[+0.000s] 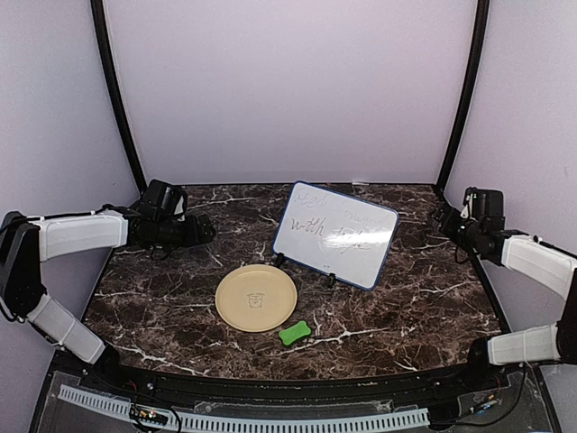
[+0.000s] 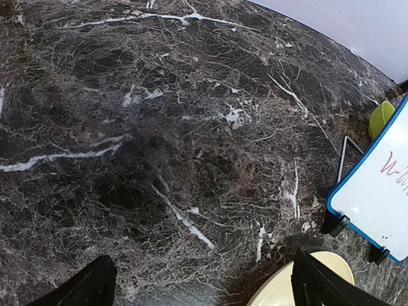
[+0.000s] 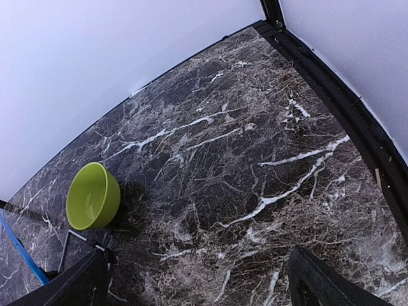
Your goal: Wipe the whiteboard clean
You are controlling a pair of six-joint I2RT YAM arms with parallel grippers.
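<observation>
Dark marble tabletop [image 1: 162,298] with white veins, pale walls round it. I have the whiteboard [image 1: 335,234] standing mid-table on its black easel feet, leaning back, its face toward the arm bases and the writing not yet wiped. Its long axis runs across the table, the left end a little farther back than the right.

The left gripper [image 1: 206,232] hangs left of the board and the right gripper [image 1: 444,219] right of it. Both are apart from it, with fingers spread wide and holding nothing.

In front of the board lies the tan plate [image 1: 256,297]. Just beside the plate's near rim is the green eraser [image 1: 295,332], in front of the board's left half. A green bowl [image 3: 93,196] sits behind the board.

I judge the right gripper closer to the board, but the left closer to the eraser, which I'd need first.
</observation>
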